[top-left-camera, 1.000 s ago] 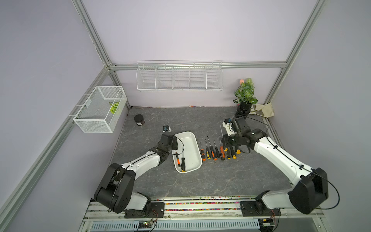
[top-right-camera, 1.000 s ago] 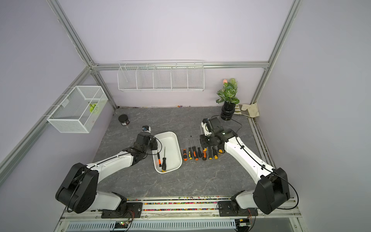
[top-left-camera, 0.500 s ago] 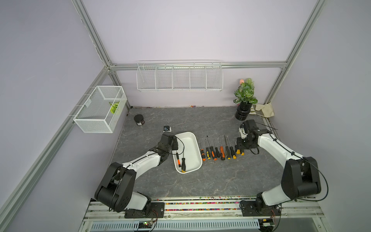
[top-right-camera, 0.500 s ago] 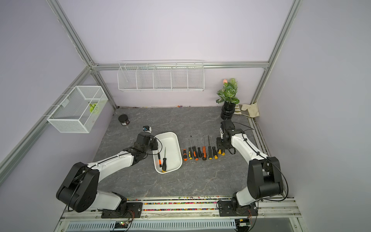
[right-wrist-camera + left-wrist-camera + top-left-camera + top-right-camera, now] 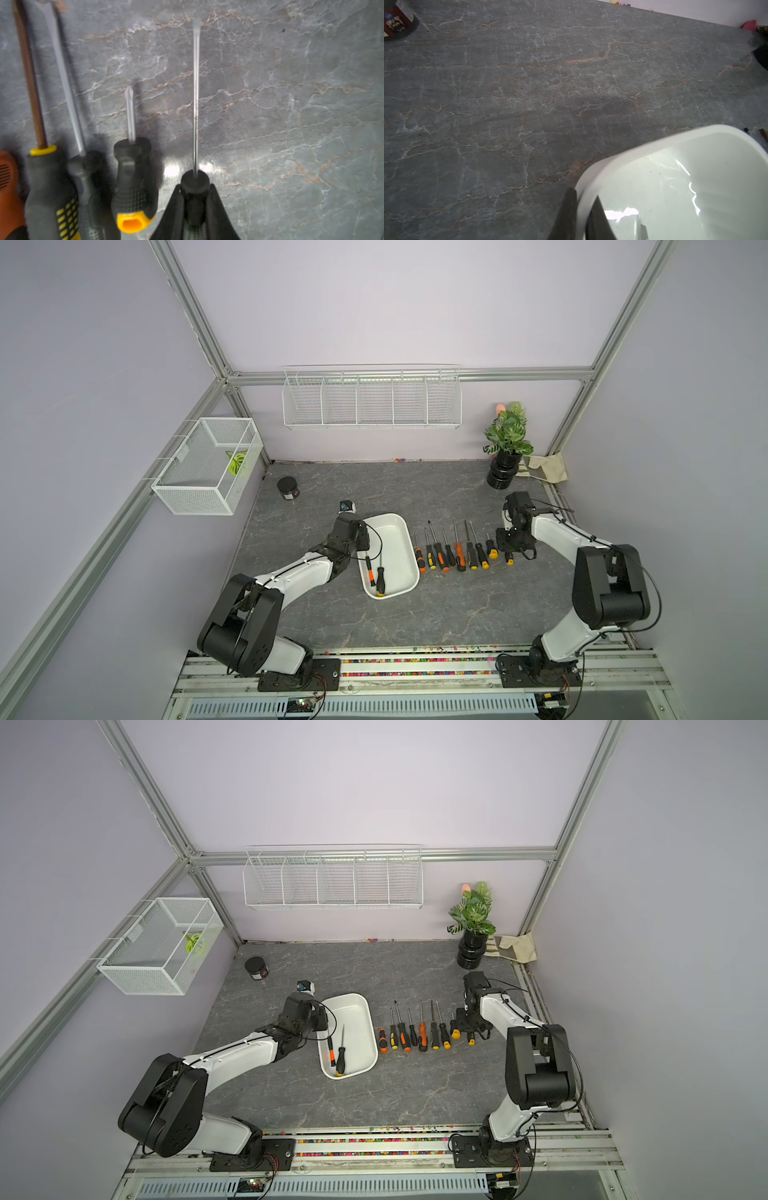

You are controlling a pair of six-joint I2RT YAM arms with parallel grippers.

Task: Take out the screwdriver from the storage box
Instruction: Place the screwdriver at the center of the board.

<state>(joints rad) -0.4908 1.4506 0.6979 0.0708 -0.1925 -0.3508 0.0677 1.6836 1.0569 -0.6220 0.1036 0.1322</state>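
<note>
Over the last second the right arm had folded back, shifting the right gripper (image 5: 514, 545) to the right end of the row of screwdrivers (image 5: 453, 549). The slim black-handled screwdriver (image 5: 195, 187) sat between its fingers (image 5: 216, 207) — clamped on the handle, well apart from the shallow white plastic storage box (image 5: 397, 526), whose rim the left gripper (image 5: 582, 199) pinched shut.

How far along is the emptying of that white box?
Mostly done: a row of screwdrivers lies on the table. In hand: the right gripper is shut on a black-handled screwdriver at the row's end, while the left gripper clamps the storage box rim. Left: two screwdrivers in the box.
</note>
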